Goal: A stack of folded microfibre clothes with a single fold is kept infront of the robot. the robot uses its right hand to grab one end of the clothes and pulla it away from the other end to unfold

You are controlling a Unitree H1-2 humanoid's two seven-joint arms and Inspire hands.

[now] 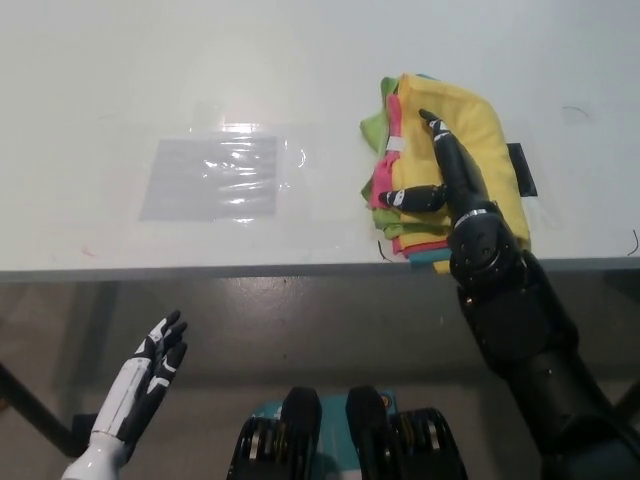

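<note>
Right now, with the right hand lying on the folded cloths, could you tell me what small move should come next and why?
Probably closing the right hand on the left edge of the top yellow cloth. The hand lies flat on the stack of cloths with its fingers apart, so nothing is gripped yet. The left hand rests open below the table.

Right hand [445, 180] lies flat on cloth stack [455, 170].

Yellow-topped cloth stack [462, 150] with pink, green, teal layers; white table [200, 80].
</note>
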